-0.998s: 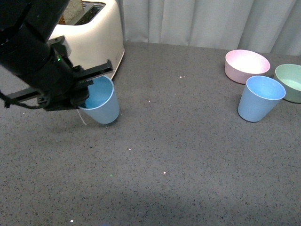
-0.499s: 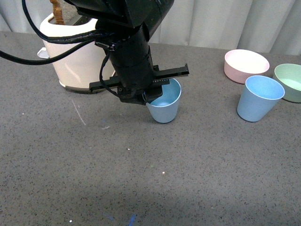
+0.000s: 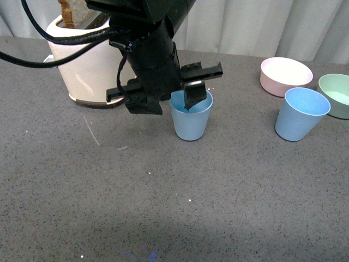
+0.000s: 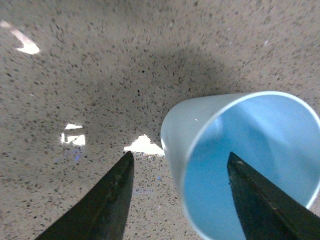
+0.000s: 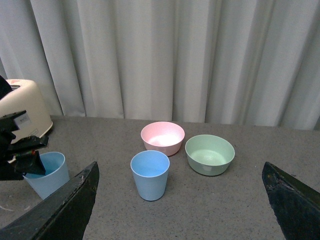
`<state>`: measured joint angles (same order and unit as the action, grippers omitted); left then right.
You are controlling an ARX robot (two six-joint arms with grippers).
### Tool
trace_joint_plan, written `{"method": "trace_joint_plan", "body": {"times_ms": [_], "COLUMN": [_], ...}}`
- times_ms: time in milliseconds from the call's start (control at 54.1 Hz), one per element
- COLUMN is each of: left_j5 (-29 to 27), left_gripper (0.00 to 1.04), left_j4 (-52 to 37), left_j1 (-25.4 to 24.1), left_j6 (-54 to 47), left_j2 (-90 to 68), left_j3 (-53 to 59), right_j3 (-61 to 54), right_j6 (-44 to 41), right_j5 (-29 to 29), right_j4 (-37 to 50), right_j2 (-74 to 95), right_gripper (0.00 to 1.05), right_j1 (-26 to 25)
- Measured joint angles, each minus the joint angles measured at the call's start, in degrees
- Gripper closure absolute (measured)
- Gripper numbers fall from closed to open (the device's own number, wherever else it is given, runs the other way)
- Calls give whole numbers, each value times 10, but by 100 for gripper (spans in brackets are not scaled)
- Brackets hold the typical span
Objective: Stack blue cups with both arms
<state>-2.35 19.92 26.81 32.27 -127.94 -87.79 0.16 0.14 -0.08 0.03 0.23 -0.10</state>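
While the left gripper (image 3: pixel 169 101) is hanging over the middle of the grey speckled table (image 3: pixel 229 196), its jaws are standing spread and are straddling the rim of one blue cup (image 3: pixel 190 120). One finger (image 4: pixel 260 200) is dipping inside the cup's mouth. The other is sitting outside the wall and apart from it, so nothing is being clasped. This cup is standing upright, mouth up, on the table surface, to the right of the cream toaster (image 3: pixel 90 68) and slightly nearer the camera.

The other blue cup (image 3: pixel 301 114) is standing upright well apart from the first, toward the right side of the table. It is sitting just in front of the pink bowl (image 3: pixel 286 75) and near the green bowl (image 3: pixel 337 95).

The right gripper (image 5: pixel 180 165) is showing only in its own wrist view. Its fingers are standing wide apart and holding nothing. It is standing off from that cup and both bowls, and is facing the pale curtain (image 5: pixel 150 50).
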Motion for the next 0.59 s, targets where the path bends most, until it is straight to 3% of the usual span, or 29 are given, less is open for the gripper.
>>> {"method": "trace_joint_plan", "body": {"times_ms": [185, 259, 296, 444, 592], "left_j5": [-14, -120, -182, -176, -140], "left_gripper": [18, 27, 36, 66, 93], "left_j4": [-17, -191, -344, -819, -872], "left_j1": [-2, -1, -7, -63, -106], "left_j6": [-12, -89, -160, -283, -308], "left_j2": [55, 71, 90, 178, 317], "left_j3": [24, 102, 195, 461, 572], "right_j3": [0, 0, 0, 0, 0], "right_j6": [0, 0, 0, 0, 0], "right_j5": [0, 0, -2, 0, -1], "right_j4": [0, 0, 0, 0, 0], "right_j2": [0, 0, 0, 0, 0], "right_gripper": [10, 10, 10, 10, 10], "right_j1": [0, 0, 0, 0, 0]}}
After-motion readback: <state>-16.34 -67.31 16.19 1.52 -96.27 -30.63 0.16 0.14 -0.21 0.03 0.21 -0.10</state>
